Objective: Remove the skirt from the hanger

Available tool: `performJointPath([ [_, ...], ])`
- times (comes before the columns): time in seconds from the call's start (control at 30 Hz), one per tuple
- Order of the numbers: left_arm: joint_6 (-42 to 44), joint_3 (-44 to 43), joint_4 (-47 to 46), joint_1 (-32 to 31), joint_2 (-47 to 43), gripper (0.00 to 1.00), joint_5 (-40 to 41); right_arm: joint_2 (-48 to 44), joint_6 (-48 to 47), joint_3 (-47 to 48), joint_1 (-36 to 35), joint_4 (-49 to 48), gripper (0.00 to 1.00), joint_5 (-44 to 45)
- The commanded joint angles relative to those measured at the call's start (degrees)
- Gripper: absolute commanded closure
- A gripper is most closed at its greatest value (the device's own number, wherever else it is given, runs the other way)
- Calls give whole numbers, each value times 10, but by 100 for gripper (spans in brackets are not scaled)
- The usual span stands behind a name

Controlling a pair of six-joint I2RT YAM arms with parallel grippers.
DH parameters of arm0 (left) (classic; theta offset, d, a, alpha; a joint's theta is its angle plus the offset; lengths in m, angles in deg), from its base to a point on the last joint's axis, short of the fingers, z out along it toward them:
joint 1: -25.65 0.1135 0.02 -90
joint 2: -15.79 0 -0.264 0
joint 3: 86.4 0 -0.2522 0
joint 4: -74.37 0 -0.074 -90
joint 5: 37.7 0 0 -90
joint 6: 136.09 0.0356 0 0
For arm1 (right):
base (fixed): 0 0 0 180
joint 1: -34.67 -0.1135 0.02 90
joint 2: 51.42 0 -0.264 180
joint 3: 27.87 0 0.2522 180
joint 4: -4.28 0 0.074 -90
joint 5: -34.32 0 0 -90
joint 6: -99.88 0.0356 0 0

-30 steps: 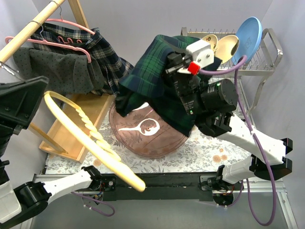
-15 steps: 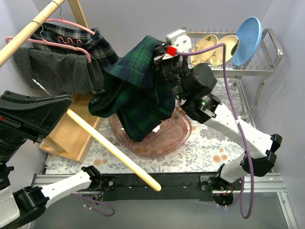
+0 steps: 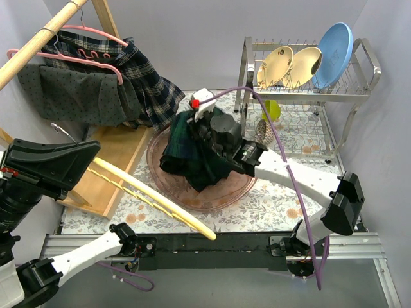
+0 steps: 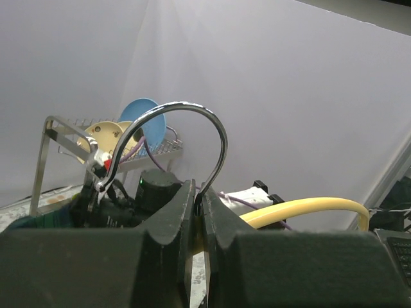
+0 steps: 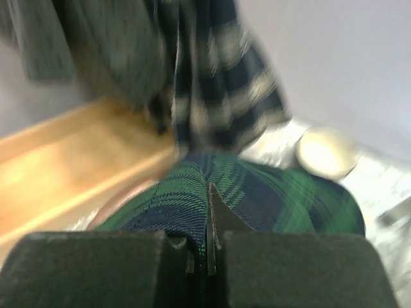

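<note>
- Left jaws: shut on the metal hook (image 4: 192, 115) of the yellow hanger (image 3: 154, 200), which is bare. The grip is on round, smooth wire only, so the long bar may pivot in the jaws. Judged risk: it swings toward the basin (image 3: 212, 206) or the clothes rail (image 3: 38, 38).
- Hanger: a gently curved, glossy yellow bar with a thinner rod beneath it. It is rigid and sits apart from the skirt (image 3: 186, 154).
- Skirt: off the hanger, at the middle of the desk (image 3: 282, 205). It hangs bunched from the right jaws, and its lower folds rest in the basin. It is woven cloth in dark green and navy plaid, soft and limp.
- Right jaws: shut on a fold of the skirt, shown closely in the wrist view. Judged risk: a thin pinch of cloth may slip. On release, folds may drape over the rim or cling to the jaws.
- Basin: oval, shallow, translucent pink-brown, with a smooth hard wall.
- Dish rack (image 3: 359, 90): bright wire holding round plates (image 3: 282, 64), well apart from the skirt.
</note>
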Motion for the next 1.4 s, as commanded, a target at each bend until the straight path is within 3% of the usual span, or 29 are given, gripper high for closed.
performJointPath([
  [0.0,23,7,-8,2,5,100,28,-24,169,-93,0,-38,99,-29],
  [0.13,44,24,0,2,5,100,42,-16,247,-225,0,-67,99,-30],
  [0.2,57,28,8,2,9,100,50,11,252,-239,0,-57,99,-33],
  [0.27,76,35,22,2,12,100,97,34,251,-223,0,0,90,-24],
  [0.3,82,38,25,2,15,100,105,35,243,-212,0,26,72,-24],
  [0.43,109,59,26,2,20,100,121,-19,200,-185,0,74,26,-50],
  [0.47,121,65,27,2,21,100,128,-51,192,-166,1,109,8,-52],
  [0.5,124,67,29,2,23,100,134,-67,184,-156,4,134,5,-53],
  [0.7,164,115,30,2,14,100,185,-220,122,-136,7,267,8,-112],
  [0.83,187,147,26,2,11,100,193,-350,107,-133,7,291,7,-180],
  [0.97,200,176,17,2,13,100,193,-421,85,-113,7,283,4,-279],
  [1.0,202,181,14,2,14,100,193,-430,83,-109,7,278,3,-330],
  [1.1,207,195,11,2,19,100,187,-440,91,-89,7,270,3,-372],
  [1.23,206,207,0,2,23,100,172,-388,84,-81,7,288,4,-399],
  [1.37,202,215,-10,2,26,100,158,-348,93,-107,7,269,11,-427],
])
